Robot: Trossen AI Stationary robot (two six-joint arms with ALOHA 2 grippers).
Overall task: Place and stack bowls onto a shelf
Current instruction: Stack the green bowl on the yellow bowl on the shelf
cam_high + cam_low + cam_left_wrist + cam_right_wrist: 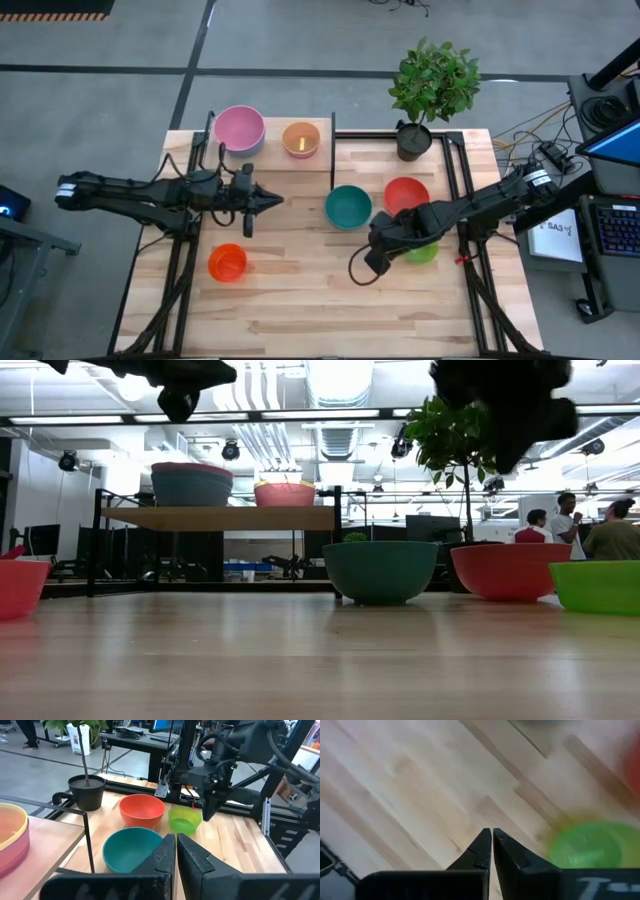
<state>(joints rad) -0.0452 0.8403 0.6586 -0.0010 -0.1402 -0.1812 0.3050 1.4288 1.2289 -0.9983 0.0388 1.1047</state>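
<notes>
Bowls (191,484) stacked on shelf (220,518) — layering visible in low view

We are seeing two bowl stacks (239,129) sitting on the shelf (270,160) at the desk's (300,300) far-left corner, three bowls (348,206) clustering right of centre, one bowl (227,262) lying near left.

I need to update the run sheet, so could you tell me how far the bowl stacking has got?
Done: the shelf carries a pink-topped stack and an orange-topped one.
In hand: nothing; the left gripper and right gripper are both shut and empty above the table.
Left: the teal bowl, red bowl, green bowl and orange bowl sit on the tabletop.
</notes>
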